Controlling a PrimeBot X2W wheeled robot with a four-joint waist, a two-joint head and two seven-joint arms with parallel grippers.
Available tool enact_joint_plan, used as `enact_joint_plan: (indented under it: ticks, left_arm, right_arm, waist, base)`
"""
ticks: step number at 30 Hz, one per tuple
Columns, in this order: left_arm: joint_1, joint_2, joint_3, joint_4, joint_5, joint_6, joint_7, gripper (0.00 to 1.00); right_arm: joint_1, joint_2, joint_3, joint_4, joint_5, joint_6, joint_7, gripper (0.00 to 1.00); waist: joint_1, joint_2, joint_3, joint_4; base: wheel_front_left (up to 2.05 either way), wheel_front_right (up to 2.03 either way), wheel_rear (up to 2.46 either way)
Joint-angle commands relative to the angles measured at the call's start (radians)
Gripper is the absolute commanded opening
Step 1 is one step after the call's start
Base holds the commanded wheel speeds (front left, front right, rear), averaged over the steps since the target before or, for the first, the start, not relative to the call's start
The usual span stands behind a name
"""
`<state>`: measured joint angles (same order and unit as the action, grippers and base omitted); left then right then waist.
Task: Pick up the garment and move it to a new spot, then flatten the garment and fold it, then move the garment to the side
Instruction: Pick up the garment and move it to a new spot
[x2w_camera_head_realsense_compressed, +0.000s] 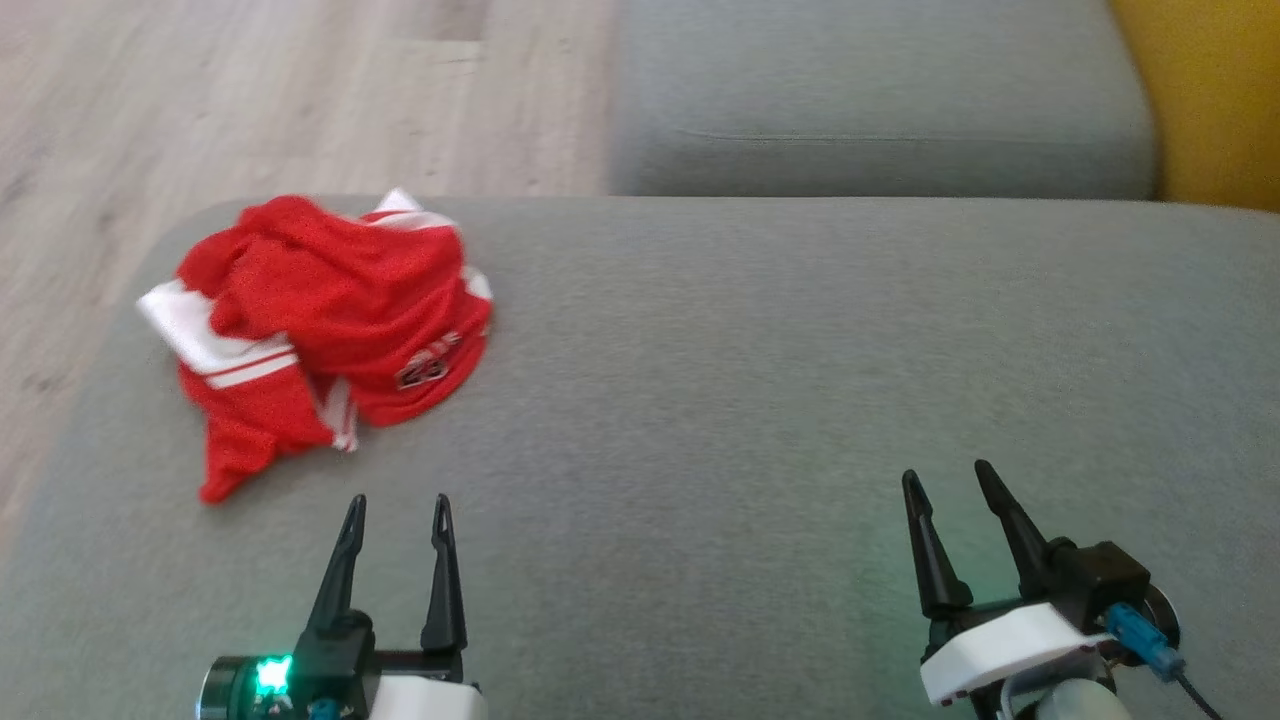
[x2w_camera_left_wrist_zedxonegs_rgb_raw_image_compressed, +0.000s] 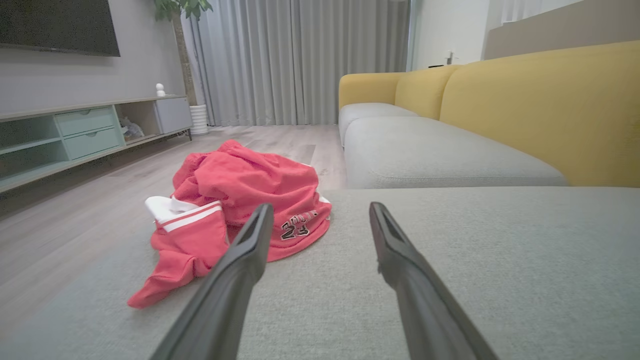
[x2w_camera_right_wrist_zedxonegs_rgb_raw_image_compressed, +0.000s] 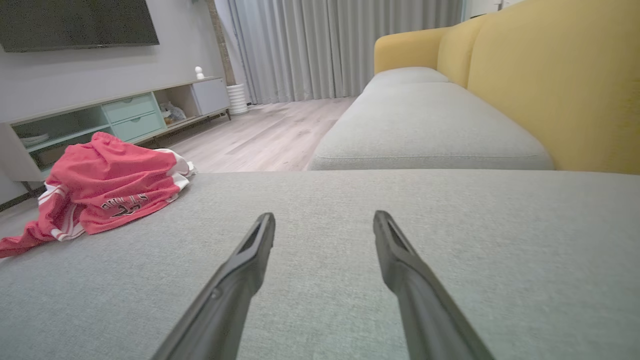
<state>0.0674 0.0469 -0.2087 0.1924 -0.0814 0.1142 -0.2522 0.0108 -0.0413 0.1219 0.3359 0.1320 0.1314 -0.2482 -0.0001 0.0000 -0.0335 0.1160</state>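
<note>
**K:** What surface was I looking at?
**Me:** I had a wide grey fabric seat (x2w_camera_head_realsense_compressed: 700, 400) under both arms, flat and even; a second grey seat cushion (x2w_camera_head_realsense_compressed: 880, 90) lay beyond it; a yellow backrest (x2w_camera_head_realsense_compressed: 1210, 90) ran along my right; pale wood floor (x2w_camera_head_realsense_compressed: 250, 100) showed past the left and far-left edges.
**K:** Room?
**Me:** Living room; grey curtains (x2w_camera_left_wrist_zedxonegs_rgb_raw_image_compressed: 300, 60) at the far end; low TV unit (x2w_camera_left_wrist_zedxonegs_rgb_raw_image_compressed: 75, 135) with pale green drawers along the left wall, dark TV (x2w_camera_left_wrist_zedxonegs_rgb_raw_image_compressed: 55, 25) above it; plant (x2w_camera_left_wrist_zedxonegs_rgb_raw_image_compressed: 182, 10) in a white pot (x2w_camera_left_wrist_zedxonegs_rgb_raw_image_compressed: 199, 117) in the corner.
**K:** Where was the piece?
**Me:** The red garment (x2w_camera_head_realsense_compressed: 330, 320), white-trimmed, lay crumpled in a heap on the far-left part of the seat, near its rounded corner; one red end trailed toward me; dark print on a lower fold, too small for me to read.
**K:** Claws?
**Me:** My left gripper (x2w_camera_head_realsense_compressed: 400, 500) sat near the heap, just short of it, fingers spread wide, gripping nothing, clear of the cloth; my right gripper (x2w_camera_head_realsense_compressed: 947, 472) was well apart to the right over bare fabric, equally wide, also holding nothing.
**K:** Anything between?
**Me:** Grey fabric ran unbroken from the left fingers to the heap.
</note>
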Motion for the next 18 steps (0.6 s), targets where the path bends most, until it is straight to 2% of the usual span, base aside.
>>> enact_joint_plan:
  ticks: [1,14,18]
  left_arm:
    - [-0.044,0.003,0.024,-0.025,-0.006,0.005,-0.01,1.0]
    - [-0.024,0.003,0.047,-0.019,0.014,0.002,-0.01,1.0]
    - [-0.016,0.003,0.069,-0.031,0.009,0.01,-0.01,1.0]
  right_arm:
    - [-0.035,-0.009,0.024,-0.032,0.005,-0.001,-0.014,1.0]
    - [-0.01,-0.009,0.043,-0.04,0.014,-0.001,-0.014,1.0]
    - [-0.016,-0.009,0.063,-0.037,0.012,-0.001,-0.014,1.0]
  waist:
    - [0.0001,0.0,0.003,0.052]
    - [0.0001,0.0,-0.003,0.344]
    - [0.0001,0.0,0.011,0.381]
  base:
    - [0.0,0.0,0.0]
    - [0.0,0.0,0.0]
    - [0.0,0.0,0.0]
